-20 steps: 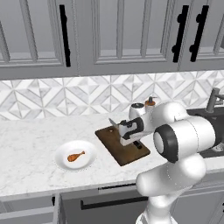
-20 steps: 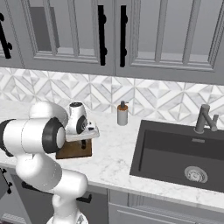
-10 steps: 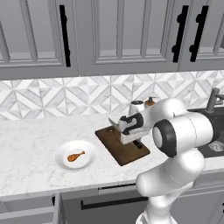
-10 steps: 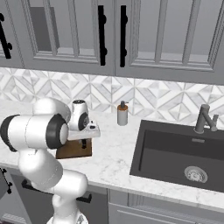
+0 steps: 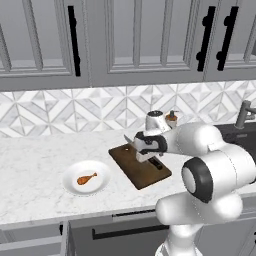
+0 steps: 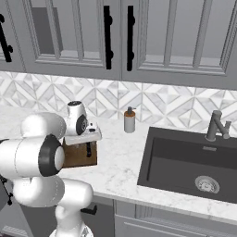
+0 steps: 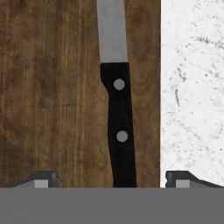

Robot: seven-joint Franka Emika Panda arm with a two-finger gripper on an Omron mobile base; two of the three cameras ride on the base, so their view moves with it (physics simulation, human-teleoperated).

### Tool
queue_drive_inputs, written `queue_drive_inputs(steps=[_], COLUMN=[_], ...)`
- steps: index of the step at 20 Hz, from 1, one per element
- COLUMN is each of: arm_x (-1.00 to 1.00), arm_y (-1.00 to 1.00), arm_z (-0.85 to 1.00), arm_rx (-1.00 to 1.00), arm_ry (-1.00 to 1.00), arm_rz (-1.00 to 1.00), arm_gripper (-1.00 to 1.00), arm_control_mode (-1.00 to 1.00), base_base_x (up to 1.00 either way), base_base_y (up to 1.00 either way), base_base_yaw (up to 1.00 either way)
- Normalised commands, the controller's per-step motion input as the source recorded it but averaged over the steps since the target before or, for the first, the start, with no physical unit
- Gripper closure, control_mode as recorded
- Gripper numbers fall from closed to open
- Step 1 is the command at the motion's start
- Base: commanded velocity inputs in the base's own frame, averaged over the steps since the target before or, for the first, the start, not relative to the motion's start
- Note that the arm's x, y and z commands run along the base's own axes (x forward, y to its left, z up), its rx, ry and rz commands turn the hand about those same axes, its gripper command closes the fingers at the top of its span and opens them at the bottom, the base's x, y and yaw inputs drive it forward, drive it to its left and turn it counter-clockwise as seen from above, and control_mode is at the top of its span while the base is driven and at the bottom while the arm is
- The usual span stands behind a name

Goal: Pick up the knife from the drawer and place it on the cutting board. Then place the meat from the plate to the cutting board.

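Jaws: spread wide, one fingertip (image 7: pixel 41 179) low on each side of the hand view, nothing between them. You see the gripper (image 7: pixel 111 181) poised directly over the knife, clear of its handle.

Knife (image 7: pixel 117 109): lying flat on the cutting board (image 7: pixel 48 87). Black handle with two silver rivets, silver blade running away toward the top of the hand view. It sits along the board's edge, just beside the white marbled counter (image 7: pixel 192 87); that placement leaves most of the board free, which you will likely want for the meat.

Cutting board, left base view (image 5: pixel 131 164): dark brown, on the counter, the gripper (image 5: pixel 142 150) low over it.

Meat (image 5: pixel 86 178): orange-brown drumstick on the white plate (image 5: pixel 102 181), near the board, to its left in that view. Untouched; judged to be the next item.

Drawer (image 5: pixel 35 242): its pale edge shows partly at the lower left, standing open.

Soap bottle (image 6: pixel 129 121): stands by the backsplash near the sink (image 6: pixel 185 162).

Writing, brands, labels: none readable on any item.
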Motion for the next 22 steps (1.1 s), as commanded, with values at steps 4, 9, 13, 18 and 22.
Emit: queue_drive_inputs(steps=[4,9,13,18,22], arm_x=[-0.64,-0.43,-0.05,0.0,0.11], arm_y=[0.69,0.93,1.0,1.0,1.0], arm_z=[0.83,0.88,0.15,0.0,0.07], arm_rx=[-0.03,-0.01,-0.04,-0.06,-0.1], arm_ry=[-0.17,-0.09,0.0,0.05,0.18], arm_rz=[0.0,0.12,0.23,0.22,0.37], arm_gripper=[-1.0,-1.0,-1.0,-1.0,-1.0], arm_control_mode=[-1.0,-1.0,-1.0,-1.0,-1.0], base_base_x=[0.0,0.0,0.0,0.0,0.0], base_base_y=[0.0,0.0,0.0,0.0,0.0], base_base_yaw=[0.0,0.0,0.0,0.0,0.0])
